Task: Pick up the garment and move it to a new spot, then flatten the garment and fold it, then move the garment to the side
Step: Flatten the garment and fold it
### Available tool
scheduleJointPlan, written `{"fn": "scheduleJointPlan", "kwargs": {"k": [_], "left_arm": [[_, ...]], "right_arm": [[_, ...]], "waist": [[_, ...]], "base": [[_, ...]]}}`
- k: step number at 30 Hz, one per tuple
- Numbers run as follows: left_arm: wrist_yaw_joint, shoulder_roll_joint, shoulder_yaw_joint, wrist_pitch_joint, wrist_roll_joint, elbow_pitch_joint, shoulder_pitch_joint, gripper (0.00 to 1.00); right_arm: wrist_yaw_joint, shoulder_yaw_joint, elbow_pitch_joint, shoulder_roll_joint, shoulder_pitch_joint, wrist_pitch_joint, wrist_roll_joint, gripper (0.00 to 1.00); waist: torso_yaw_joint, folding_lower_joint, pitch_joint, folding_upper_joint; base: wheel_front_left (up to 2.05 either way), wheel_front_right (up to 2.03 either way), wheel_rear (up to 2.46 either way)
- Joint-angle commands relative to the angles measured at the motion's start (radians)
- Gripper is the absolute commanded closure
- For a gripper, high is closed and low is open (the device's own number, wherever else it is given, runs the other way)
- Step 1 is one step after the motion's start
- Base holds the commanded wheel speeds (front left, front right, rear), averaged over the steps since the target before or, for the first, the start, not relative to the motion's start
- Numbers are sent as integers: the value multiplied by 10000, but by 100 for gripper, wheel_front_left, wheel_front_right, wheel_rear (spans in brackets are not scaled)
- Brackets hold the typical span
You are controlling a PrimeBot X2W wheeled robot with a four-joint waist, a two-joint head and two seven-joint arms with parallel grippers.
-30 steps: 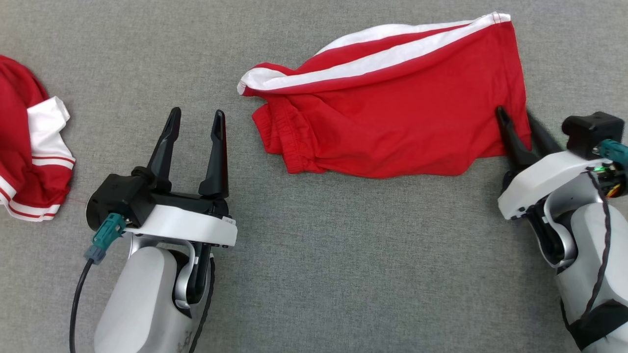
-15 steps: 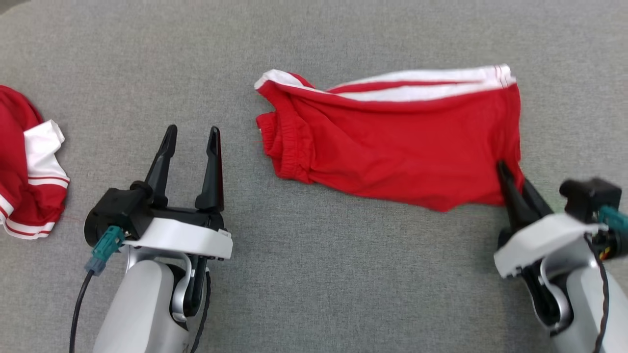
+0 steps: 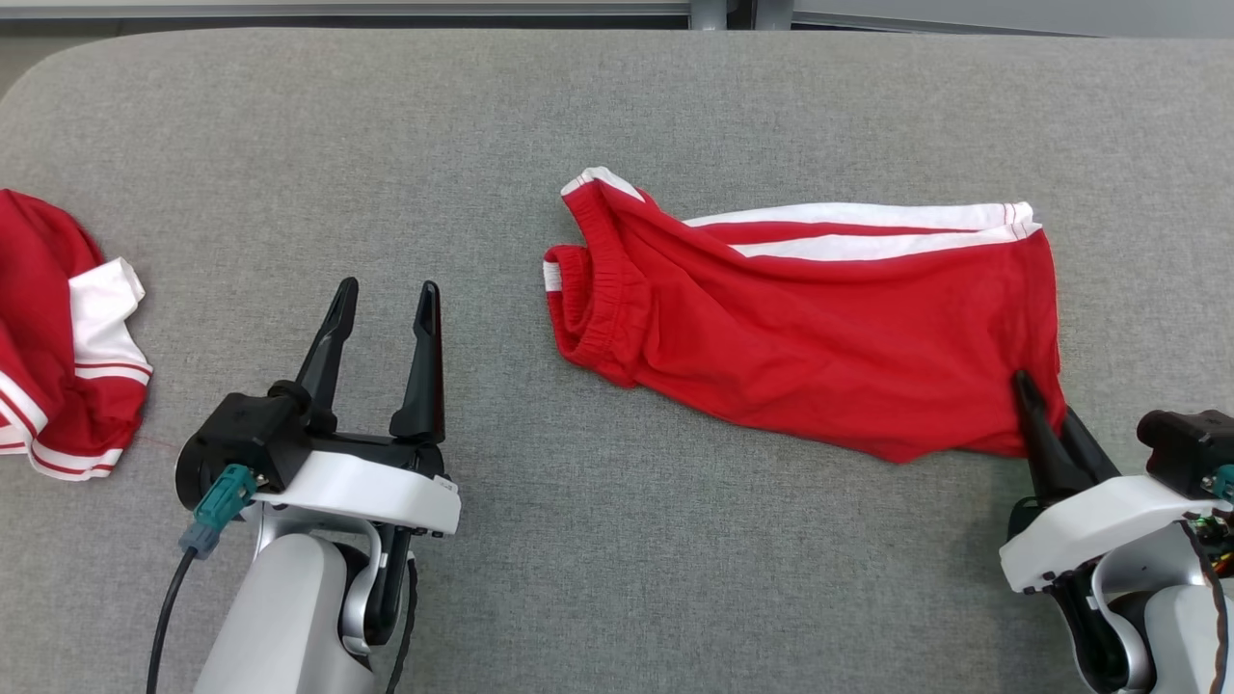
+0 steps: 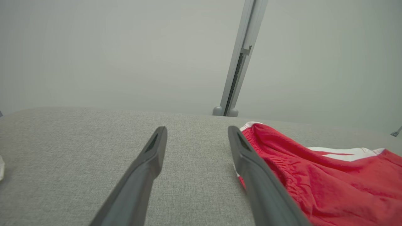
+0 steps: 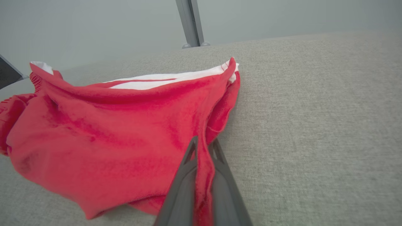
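Note:
Red shorts with white side stripes [image 3: 819, 328] lie spread on the grey padded surface [image 3: 617, 125], waistband to the left. My right gripper [image 3: 1046, 405] is shut on the garment's lower right hem; the right wrist view has red cloth [image 5: 125, 131] pinched between its fingers [image 5: 185, 179]. My left gripper [image 3: 386, 299] stands open over bare surface, left of the waistband and apart from it. In the left wrist view the waistband [image 4: 282, 166] lies just right of the right finger [image 4: 254, 169].
A second red and white garment [image 3: 58, 337] lies bunched at the surface's left edge. The surface's far edge [image 3: 617, 34] and a metal post [image 3: 713, 12] lie beyond the shorts. Bare grey fabric lies between my two arms.
The head camera has tilted, bringing the surface's far edge into view. My right gripper has dragged the shorts toward me by the hem. The left arm holds still.

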Motion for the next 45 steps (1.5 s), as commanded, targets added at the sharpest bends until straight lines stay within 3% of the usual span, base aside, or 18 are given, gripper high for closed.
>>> {"fn": "scheduleJointPlan", "kwargs": {"k": [1, 10, 18, 25, 34, 35, 36, 37, 45], "left_arm": [[-33, 39, -5, -1, 6, 23, 102, 0], [-75, 42, -193, -1, -147, 79, -10, 0], [60, 40, -377, -1, -403, -1, -86, 0], [168, 39, -537, -1, -614, -124, 30, 0], [302, 39, -576, -1, -750, -193, 58, 0], [307, 40, -577, -1, -741, -174, 35, 0], [318, 40, -573, -1, -727, -163, 3, 0], [321, 39, -569, -1, -700, -159, -28, 0], [229, 43, -335, -1, -368, -86, -96, 0]], "right_arm": [[-8, -84, -18, -34, 112, 22, -81, 100], [-6, 64, -566, -229, -620, 124, -171, 100], [-6, 2239, -753, -166, -2406, 688, -183, 100], [-5, 4435, 610, 172, -3436, 881, 283, 100], [-5, 5926, 1874, 239, -3438, 468, 794, 100], [-5, 5972, 1937, 242, -3476, 372, 847, 79], [-5, 6009, 1978, 229, -3532, 276, 847, 36], [-5, 6088, 1987, 222, -3557, 144, 880, 0], [-6, 5870, 916, -152, -3401, -1705, 1008, 0]], "waist": [[20, 0, -42, 0], [264, 0, -202, 0], [753, 0, -209, 0], [1257, 0, -64, 0], [1313, 0, 64, 0], [1293, 0, 71, 0], [1268, 0, 80, 0], [1237, 0, 88, 0], [792, 0, 23, 0]], "base": [[0, 0, 0], [0, 0, 0], [0, 0, 0], [0, 0, 0], [0, 0, 0], [0, 0, 0], [0, 0, 0], [0, 0, 0], [0, 0, 0]]}}
